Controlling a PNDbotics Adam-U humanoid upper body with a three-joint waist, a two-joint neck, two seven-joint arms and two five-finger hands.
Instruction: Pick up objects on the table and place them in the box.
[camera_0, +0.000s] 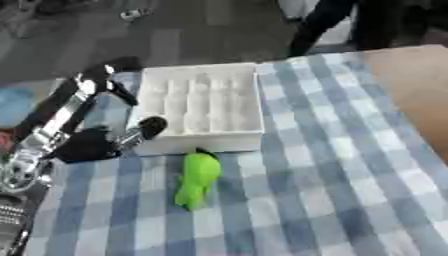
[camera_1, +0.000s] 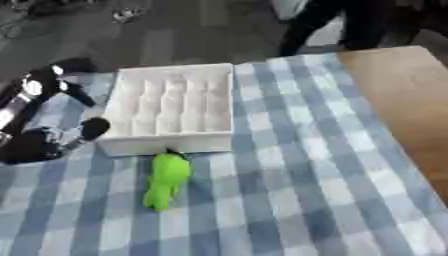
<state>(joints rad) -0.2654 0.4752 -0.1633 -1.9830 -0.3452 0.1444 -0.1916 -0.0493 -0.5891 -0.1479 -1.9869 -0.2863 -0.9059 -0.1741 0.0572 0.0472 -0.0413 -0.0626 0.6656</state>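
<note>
you are working with the robot's left hand (camera_0: 105, 142), which is sitting at the left side of the white rectangular plastic box (camera_0: 202, 106), its dark fingers relaxed and spread rather than curled, one dark fingertip reaching toward the box's near-left corner and holding nothing. the right hand is showing in neither view. the bright green soft-looking elongated object (camera_0: 197, 179) is lying on the blue-and-white checked tablecloth (camera_0: 332, 190), just in front of the box's near wall, its dark-tipped upper end nearly touching that wall and its body running away from the box toward you. it is not yet picked up, so the step in hand looks like the reach and grasp. to do it well, you are bringing the left hand down and rightward, away from the box wall, so the fingers are not catching on the rim. aim for the thick middle of the green object, across its long axis, and keep the fingers wide until they are straddling it. close only once both sides are covered. then lift straight up high enough to clear the wall before moving over the ribbed box interior.
</note>
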